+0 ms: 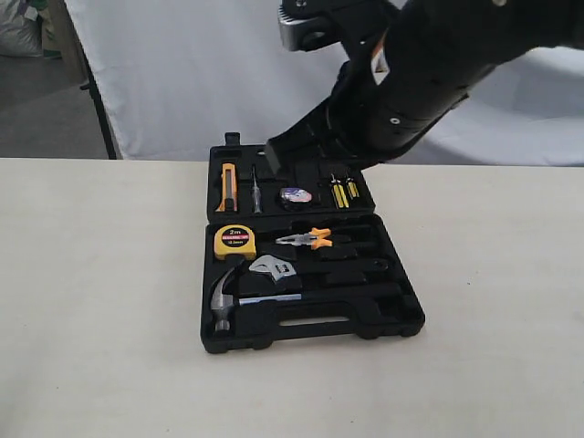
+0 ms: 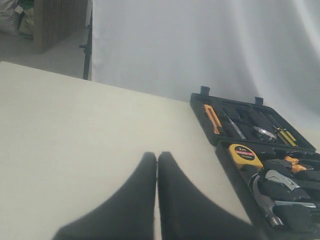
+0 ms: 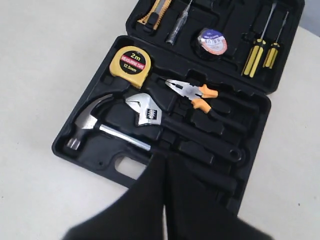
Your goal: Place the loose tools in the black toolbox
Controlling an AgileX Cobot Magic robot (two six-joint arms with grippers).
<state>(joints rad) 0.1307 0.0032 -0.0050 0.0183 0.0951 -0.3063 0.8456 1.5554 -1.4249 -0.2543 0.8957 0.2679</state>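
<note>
Above the open black toolbox (image 3: 85, 157), the right hand (image 3: 164, 159) hangs with its two black fingers pressed flat together and nothing between them. In the right wrist view the fingertips sit over the near half of the case, close to the slot handle and above the handle ends of the tools there.

Just beyond the fingertips lies the steel claw hammer (image 3: 87, 122), set in the near half with its head toward the left wall and its shaft running toward the middle. The adjustable wrench (image 3: 145, 110) lies just beside it, silver jaw close to the hammer head and its long black handle slanting off toward the right side of the same half. Farther in, a yellow tape measure (image 3: 130, 62) fills the left corner by the hinge, with orange-handled pliers (image 3: 192, 92) to its right.

The far half holds the small tape roll (image 3: 212, 41), seated between a slim tester (image 3: 179, 25) and two yellow screwdrivers (image 3: 255, 55). An orange utility knife (image 3: 155, 10) sits at the left end of that half.

Off to the left of the case, the left hand (image 2: 156, 156) is also pressed together and holds nothing, over bare bench (image 1: 109, 319). The toolbox lies flat near the bench's middle, both halves open.
</note>
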